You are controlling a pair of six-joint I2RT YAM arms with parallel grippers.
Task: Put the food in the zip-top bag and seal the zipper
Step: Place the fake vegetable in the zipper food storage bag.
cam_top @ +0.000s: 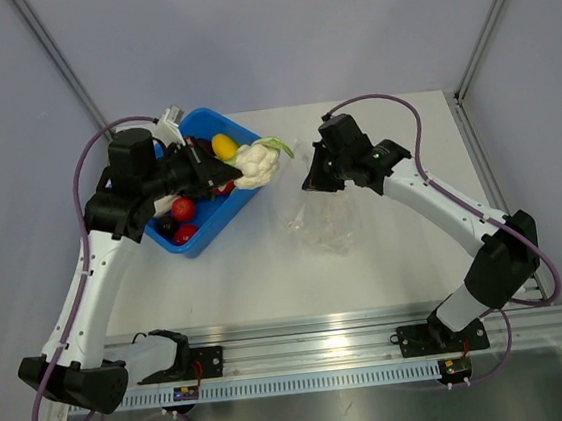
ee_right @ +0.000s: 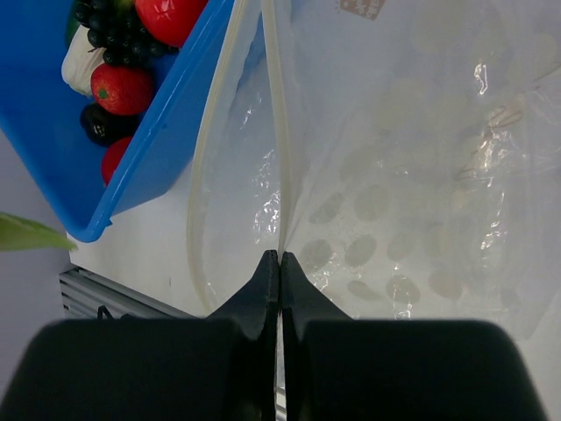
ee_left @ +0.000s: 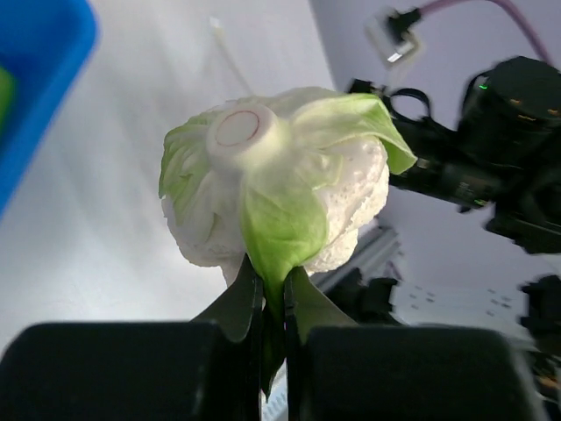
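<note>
The blue tub [ee_right: 175, 114] holds red and dark food pieces. Beside it, the right gripper [ee_right: 279, 263] pinches the zip-top bag [cam_top: 314, 217] at its zipper [ee_right: 274, 132]. The left gripper [ee_left: 272, 285] is clamped on a leaf of the cauliflower [cam_top: 254, 165], which is held above the tub's edge.

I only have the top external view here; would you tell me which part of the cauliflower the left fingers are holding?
Observer: The left wrist view shows the left fingers pinching a green leaf of the cauliflower, not its white head.
Operator: Thank you. And where does the right arm grip the zip-top bag?
Observer: In the right wrist view the right fingers are shut on one zipper strip at the rim of the zip-top bag.
Operator: Is the mouth open?
Observer: It appears so: the other strip bows away toward the blue tub, leaving a gap.
</note>
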